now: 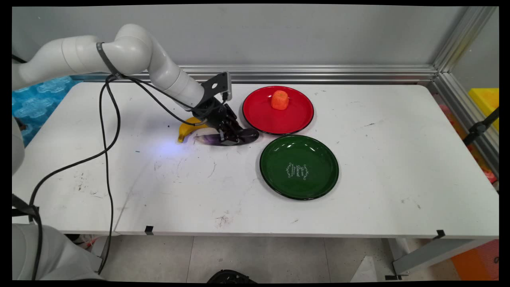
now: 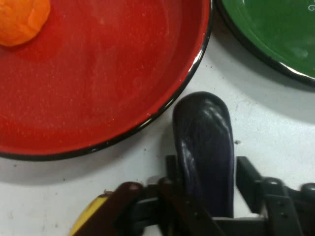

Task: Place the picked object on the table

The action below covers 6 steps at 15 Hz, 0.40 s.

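Banana (image 1: 186, 128): lies yellow on the white tabletop (image 1: 255, 191), just left of the arm's wrist.
End effector (image 1: 229, 135): lowered onto the eggplant (image 1: 243, 137), fingers (image 2: 251, 179) astride its dark body, not visibly pressing it.
Eggplant: flat on the tabletop, tip near the red plate (image 1: 263, 117).
Red plate: carries an orange fruit (image 1: 279, 99).
Green plate (image 1: 279, 179): sits beside it, nearer the camera.

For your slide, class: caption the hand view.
Black gripper straddling a dark purple eggplant beside the red plate.
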{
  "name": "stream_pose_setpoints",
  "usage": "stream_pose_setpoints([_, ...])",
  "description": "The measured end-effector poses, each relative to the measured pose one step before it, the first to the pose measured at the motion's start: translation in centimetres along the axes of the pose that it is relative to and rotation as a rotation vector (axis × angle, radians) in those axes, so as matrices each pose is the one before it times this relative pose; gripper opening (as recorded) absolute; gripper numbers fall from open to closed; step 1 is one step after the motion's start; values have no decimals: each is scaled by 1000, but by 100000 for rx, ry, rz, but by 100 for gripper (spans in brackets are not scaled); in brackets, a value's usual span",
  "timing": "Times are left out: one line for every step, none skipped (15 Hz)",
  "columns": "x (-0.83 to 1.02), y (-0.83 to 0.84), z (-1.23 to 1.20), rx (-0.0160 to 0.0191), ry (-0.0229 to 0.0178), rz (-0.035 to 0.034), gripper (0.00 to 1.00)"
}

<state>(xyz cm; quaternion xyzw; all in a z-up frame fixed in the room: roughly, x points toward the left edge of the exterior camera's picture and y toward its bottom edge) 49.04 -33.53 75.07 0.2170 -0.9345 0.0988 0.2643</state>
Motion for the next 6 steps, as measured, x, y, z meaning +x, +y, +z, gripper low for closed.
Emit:
stream_pose_setpoints([-13,5,36,-162,46,-228,100])
stream_pose_setpoints([-3,4,12,-101,39,-139,100])
stream_pose_setpoints([14,-11,-16,-55,44,-162,100])
stream_pose_setpoints([30,-5,-13,-91,-3,-125,100])
stream_pose_setpoints([124,-20,-79,-122,-25,-151,100])
stream_pose_setpoints([196,-26,-141,-157,-37,-94,100])
